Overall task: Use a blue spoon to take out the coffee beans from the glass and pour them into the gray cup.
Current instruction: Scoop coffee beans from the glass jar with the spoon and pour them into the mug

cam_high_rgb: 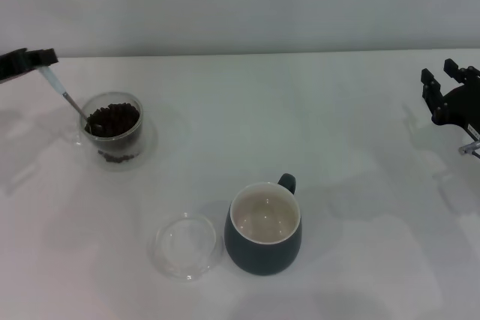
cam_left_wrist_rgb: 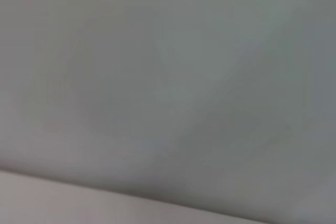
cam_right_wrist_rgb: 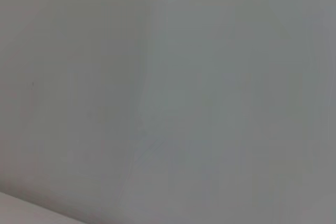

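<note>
Nearest to us, the gray cup (cam_high_rgb: 263, 229) is standing upright on the white table (cam_high_rgb: 360, 155), its cream inside showing no beans yet, its handle turned away from us. Just beside it on its left a flat clear glass dish (cam_high_rgb: 186, 245) is lying.

Farther off on our left, we are working the blue spoon (cam_high_rgb: 66, 95) into the glass (cam_high_rgb: 114, 127). The spoon is slanting down from the upper left, its metal bowl dipping into the coffee beans (cam_high_rgb: 113, 119) at the near-left rim. To do this scoop well, we judge we are needing to push the bowl under the heap, level it before lifting, and rise slowly so nothing is rolling off on the way over to the cup.

The left gripper (cam_high_rgb: 37, 60) is clamping the pale handle's top end at the frame's left edge, fingers pressed together on it and touching nothing else. The right gripper (cam_high_rgb: 450, 80) is hanging idle far right, well apart from everything, its fingers spread and holding nothing. Both wrist views are showing only blank pale surface.
</note>
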Controlling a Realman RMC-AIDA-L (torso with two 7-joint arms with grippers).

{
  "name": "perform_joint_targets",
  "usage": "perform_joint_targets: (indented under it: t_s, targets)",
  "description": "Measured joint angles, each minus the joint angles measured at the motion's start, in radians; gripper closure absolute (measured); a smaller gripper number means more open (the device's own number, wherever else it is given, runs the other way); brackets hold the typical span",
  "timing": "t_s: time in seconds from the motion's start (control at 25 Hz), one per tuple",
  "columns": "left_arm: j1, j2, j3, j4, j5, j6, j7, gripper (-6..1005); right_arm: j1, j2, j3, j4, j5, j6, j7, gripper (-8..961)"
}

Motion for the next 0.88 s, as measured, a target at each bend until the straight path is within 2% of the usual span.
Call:
perform_joint_targets:
  t_s: [0.32, 0.88]
  targets:
    - [0.044, 0.01, -0.028, -0.014, -0.002, 0.033, -0.074, 863, 0.0, 0.0, -0.001, 0.0, 0.0, 0.001, 0.004, 566]
    - [0.066, 0.043, -0.05, -0.085, -0.006, 0.117, -0.207, 863, -0.003, 0.0, 0.0, 0.0, 0.0, 0.002, -0.002, 567]
